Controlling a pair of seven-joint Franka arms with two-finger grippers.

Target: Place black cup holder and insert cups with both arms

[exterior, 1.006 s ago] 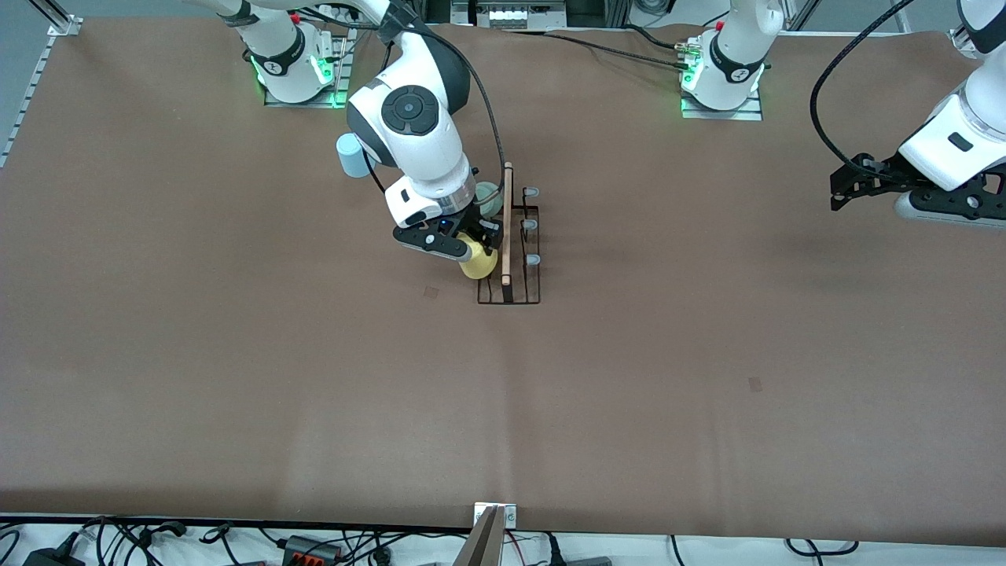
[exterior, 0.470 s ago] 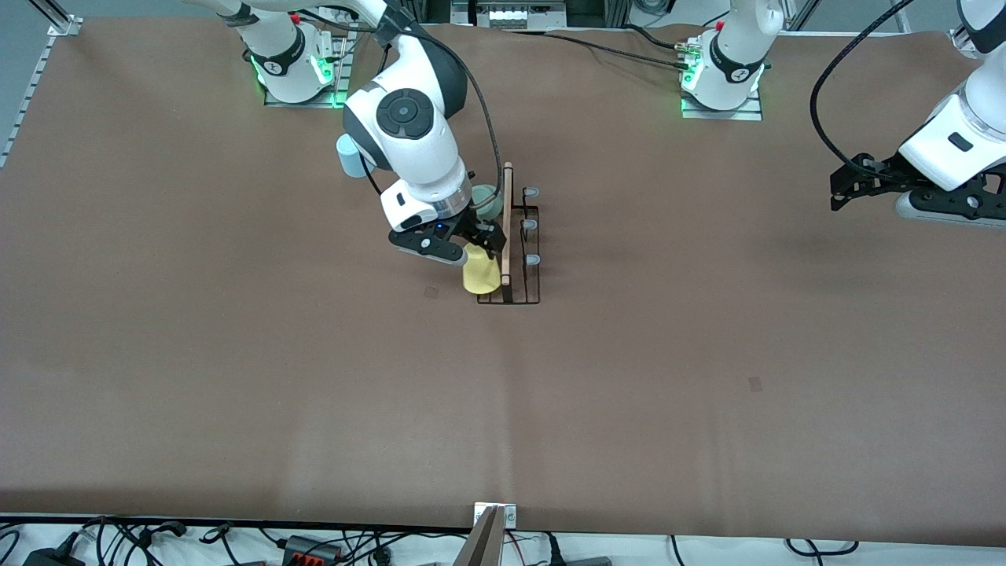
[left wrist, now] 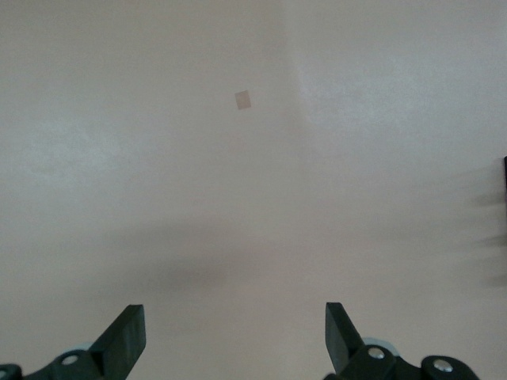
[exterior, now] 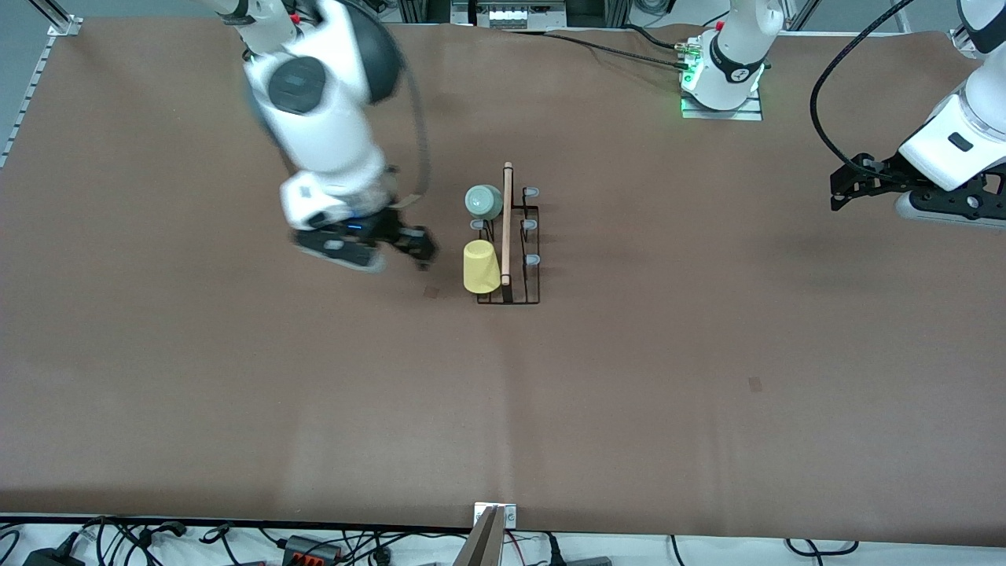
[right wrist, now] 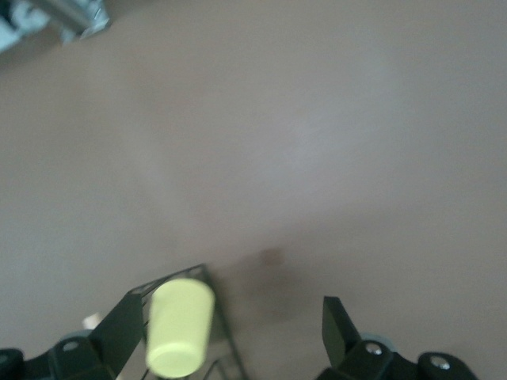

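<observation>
Standing on the brown counter (exterior: 707, 354) is the thin black wire cup holder (exterior: 511, 259) with its wooden top rod. Two small plastic cups are sitting upside down on its pegs: a pale green cup (exterior: 483, 201) and a yellow cup (exterior: 480, 266), nearer the front camera. By my judgement, a third cup is yet to be inserted; none is showing. The right end effector (exterior: 409, 244) is hanging beside the rack, fingers spread wide, holding nothing. The left end effector (exterior: 845, 189) is waiting at its end of the counter, open and empty. Cables are trailing along the counter's edges.

Robotics lab: bolted arm bases (exterior: 719, 75), cables (exterior: 314, 544)
</observation>
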